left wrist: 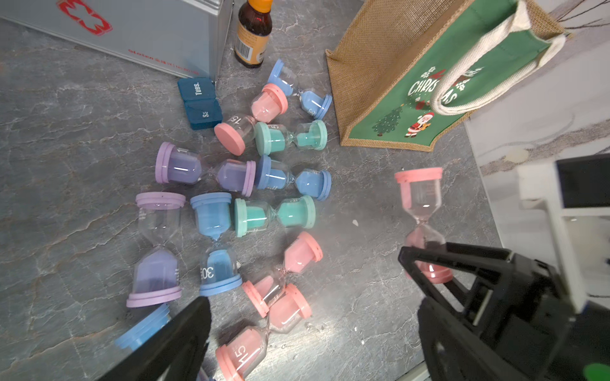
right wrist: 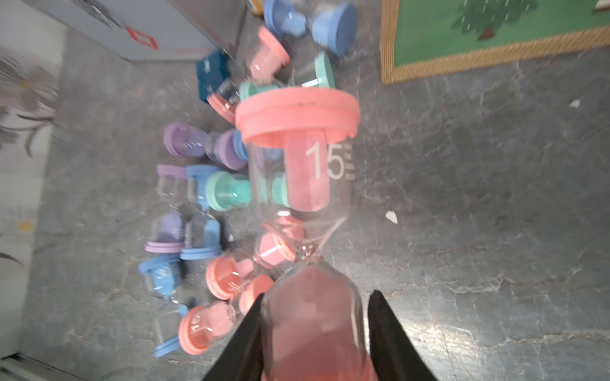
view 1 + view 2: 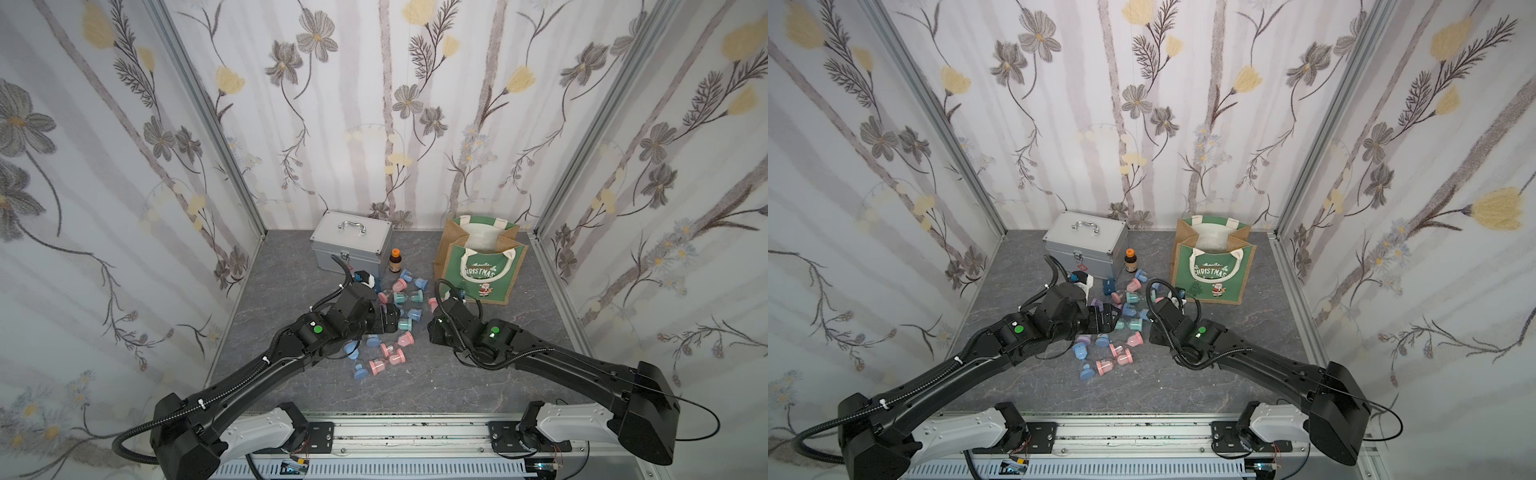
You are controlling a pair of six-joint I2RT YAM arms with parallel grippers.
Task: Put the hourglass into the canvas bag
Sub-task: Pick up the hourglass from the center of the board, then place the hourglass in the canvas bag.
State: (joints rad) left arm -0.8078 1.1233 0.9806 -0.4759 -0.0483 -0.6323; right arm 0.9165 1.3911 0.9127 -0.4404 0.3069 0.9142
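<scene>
My right gripper [image 2: 317,297] is shut on the lower bulb of a pink hourglass [image 2: 303,171] marked "15" and holds it upright above the grey floor. In the left wrist view that hourglass [image 1: 419,198] stands clear of the pile, in front of the canvas bag [image 1: 396,82]. The bag [image 3: 484,266] stands open at the back right, with its green "CHRISTMAS" panel facing me. My left gripper [image 1: 312,306] is open and hovers over a pile of pink, blue, teal and purple hourglasses [image 1: 274,214], holding nothing.
A silver metal case [image 3: 351,245] stands at the back left with a brown bottle [image 3: 395,261] beside it. A blue pill box [image 1: 199,102] lies by the case. Loose hourglasses [image 3: 397,357] cover the middle of the floor. Floral walls enclose three sides.
</scene>
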